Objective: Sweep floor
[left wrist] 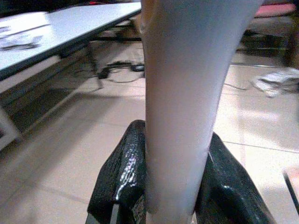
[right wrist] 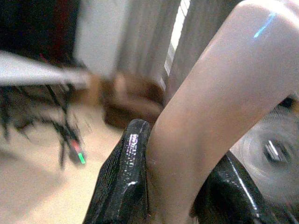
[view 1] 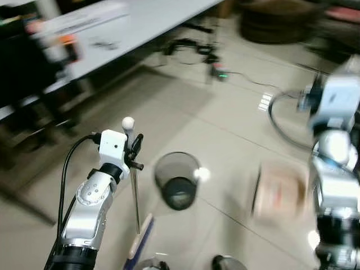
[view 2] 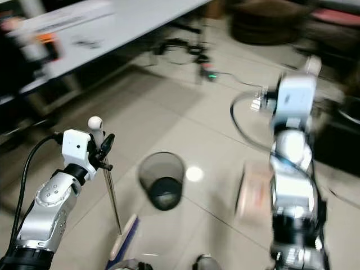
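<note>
I hold the broom [view 1: 135, 197] in the left gripper [view 1: 134, 151], its 2 fingers [left wrist: 122, 182] clamped on the handle just below the white knob at the top. The left wrist view confirms it: the pale shaft runs up between the 2 black pads, touching both.

The broom's long axis runs close to upright, tilted slightly, from the grip down to its head [view 1: 140, 236] on the tile floor [view 1: 225, 118] near the robot's feet. The head lies almost directly below the fingers and a little toward the robot.

The right gripper [right wrist: 180, 186] is raised on the robot's right side, and its fingers [right wrist: 124, 182] are clamped on a second pale curved handle [right wrist: 210, 107]. I judge this to be a dustpan handle; the blurred boxy shape [view 1: 278, 194] low beside the right arm [view 2: 292, 169] may be the pan, but I cannot confirm it.

A dark bin [view 1: 177, 180] stands on the floor between the 2 arms, just beside the broom shaft and nearer the left arm. A grey table [view 1: 146, 22] with cables [view 1: 191, 48] beneath it stands well apart, ahead and to the left.

Judgement: the next stroke depends on the broom head being drawn across the tile toward the right-hand side, past the bin; the bin is close enough to be clipped.

Papers lie on the table, but motion blur leaves no writing, brand or label legible.
</note>
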### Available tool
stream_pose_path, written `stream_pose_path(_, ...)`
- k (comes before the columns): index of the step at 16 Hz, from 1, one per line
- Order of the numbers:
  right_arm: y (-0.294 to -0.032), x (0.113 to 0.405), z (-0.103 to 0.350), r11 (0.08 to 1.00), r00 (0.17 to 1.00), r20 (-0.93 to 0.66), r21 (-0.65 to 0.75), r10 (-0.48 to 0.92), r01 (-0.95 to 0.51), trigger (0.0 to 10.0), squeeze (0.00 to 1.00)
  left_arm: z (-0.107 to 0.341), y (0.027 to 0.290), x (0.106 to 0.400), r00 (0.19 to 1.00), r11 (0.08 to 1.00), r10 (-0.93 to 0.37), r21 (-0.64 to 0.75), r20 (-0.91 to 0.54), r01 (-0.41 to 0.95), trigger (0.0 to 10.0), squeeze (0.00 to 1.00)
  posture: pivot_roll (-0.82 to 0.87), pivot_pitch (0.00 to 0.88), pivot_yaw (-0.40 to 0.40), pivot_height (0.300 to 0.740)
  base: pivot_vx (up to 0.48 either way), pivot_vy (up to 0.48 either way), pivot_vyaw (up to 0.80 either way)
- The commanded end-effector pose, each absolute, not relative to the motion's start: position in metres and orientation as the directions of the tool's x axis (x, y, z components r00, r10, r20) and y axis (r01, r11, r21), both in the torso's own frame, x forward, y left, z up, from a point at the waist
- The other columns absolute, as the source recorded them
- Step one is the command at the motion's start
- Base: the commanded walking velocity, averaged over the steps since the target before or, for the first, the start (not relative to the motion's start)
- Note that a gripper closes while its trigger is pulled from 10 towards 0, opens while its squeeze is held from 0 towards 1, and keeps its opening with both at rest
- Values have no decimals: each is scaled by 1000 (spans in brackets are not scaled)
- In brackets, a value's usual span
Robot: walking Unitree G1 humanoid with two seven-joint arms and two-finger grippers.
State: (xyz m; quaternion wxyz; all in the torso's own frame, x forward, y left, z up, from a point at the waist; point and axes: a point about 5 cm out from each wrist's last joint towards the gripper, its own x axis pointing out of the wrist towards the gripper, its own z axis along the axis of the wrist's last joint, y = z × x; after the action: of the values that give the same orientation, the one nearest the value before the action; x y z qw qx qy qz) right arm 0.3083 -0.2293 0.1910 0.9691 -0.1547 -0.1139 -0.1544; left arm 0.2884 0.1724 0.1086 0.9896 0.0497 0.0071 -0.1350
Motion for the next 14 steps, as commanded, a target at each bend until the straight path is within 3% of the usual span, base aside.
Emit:
stream_pose_path(1,-216,305,200,931,924,299,-199,-238,305,10000,0,118,170,291,957,953,-289,90,4,288,10000,0,-16,78,85,740,0,0,-800)
stream_pose_path(8,-212,295,188,927,937,209,-196,-281,321,10000,0,117,165,293,951,949,-309,59,-5,309,10000,0,-23,87,89,740,0,0,-800)
stream_pose_path(14,-195,297,180,957,971,137,-190,-197,221,10000,0,121,162,294,943,941,-333,61,3,332,10000,0,-26,86,81,740,-43,0,-606)
